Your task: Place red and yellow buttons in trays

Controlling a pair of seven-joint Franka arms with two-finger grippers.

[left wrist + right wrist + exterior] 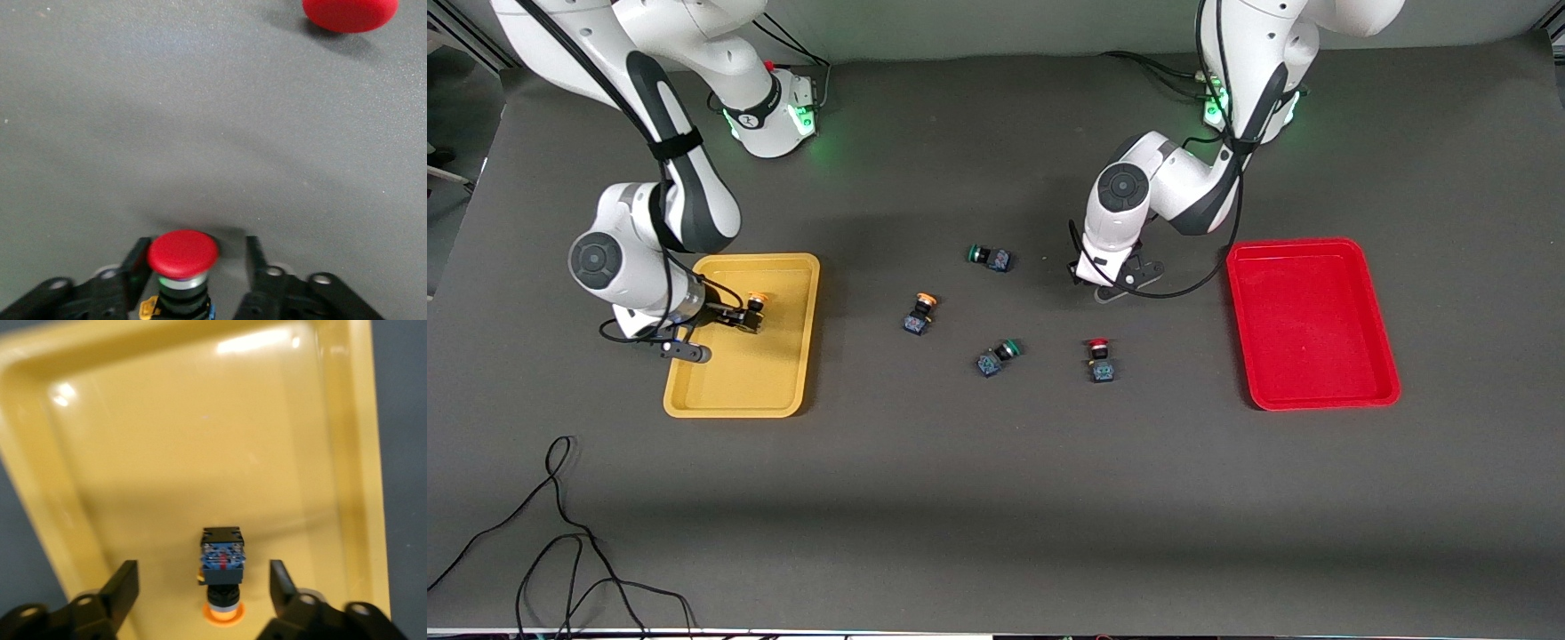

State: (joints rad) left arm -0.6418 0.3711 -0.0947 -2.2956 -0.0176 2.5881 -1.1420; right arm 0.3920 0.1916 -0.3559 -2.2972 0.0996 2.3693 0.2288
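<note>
Front view: the right tool [740, 316] is above the yellow tray [738, 382] with a yellow button [755, 304] at its tips. The left tool [1120, 283] sits low over the bench [996, 498], beside the red tray [1307, 329]. A second yellow button [920, 313], a loose red button [1100, 356] and two green ones [989, 257] [996, 356] lie mid-bench.

Left wrist view: the tool [195, 252] straddles a red-capped button [182, 257], fairly wide and with a gap on one side.

Right wrist view: the tool [203, 575] is wide, and the button [221, 563] lies untouched on the tray floor [167, 453].
</note>
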